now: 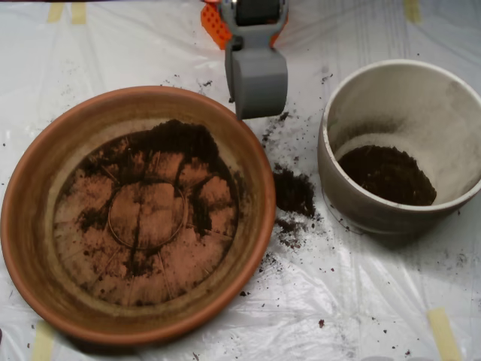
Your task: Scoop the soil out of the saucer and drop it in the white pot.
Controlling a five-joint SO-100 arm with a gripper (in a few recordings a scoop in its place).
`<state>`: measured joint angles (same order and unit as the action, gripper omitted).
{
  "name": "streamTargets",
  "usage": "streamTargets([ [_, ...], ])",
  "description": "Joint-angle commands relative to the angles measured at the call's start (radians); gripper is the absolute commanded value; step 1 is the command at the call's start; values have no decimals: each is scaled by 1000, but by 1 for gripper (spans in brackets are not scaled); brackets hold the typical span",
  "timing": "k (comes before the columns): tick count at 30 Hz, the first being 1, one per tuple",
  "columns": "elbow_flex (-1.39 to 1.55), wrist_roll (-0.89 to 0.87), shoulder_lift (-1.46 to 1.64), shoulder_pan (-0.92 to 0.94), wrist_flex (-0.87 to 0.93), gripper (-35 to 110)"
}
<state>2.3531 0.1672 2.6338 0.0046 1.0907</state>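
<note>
While the gripper (pixel 258 83) hangs above the saucer (pixel 45 169) rim, its shells look pressed together.

Saucer (pixel 30 226), left of frame: orange-brown terracotta, rim lighter than the floor; floor stained dark brown in streaks, with a faint pressed ring and radiating lines at centre.

Soil (pixel 176 139): brown-black, thickest at the saucer's upper floor; a like-coloured patch lies in the white pot, and another on the sheet between the two vessels.

White pot (pixel 451 113), right of frame: off-white inner wall, dusted grey-brown; outside greyish.

Hand (pixel 258 81), upper centre: plain mid-grey shell, with bright orange perforated plastic (pixel 214 26) behind it.

Tabletop (pixel 361 301): glossy white translucent sheet, speckled with dark crumbs; pale yellow tape strips (pixel 443 331) at the corners.
</note>
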Motion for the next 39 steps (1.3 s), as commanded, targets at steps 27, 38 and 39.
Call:
streamTargets([
  [27, 739, -83, 713, -189, -181, 7],
  [38, 741, -141, 713, -137, -181, 0],
  [39, 741, -149, 713, -130, -181, 0],
])
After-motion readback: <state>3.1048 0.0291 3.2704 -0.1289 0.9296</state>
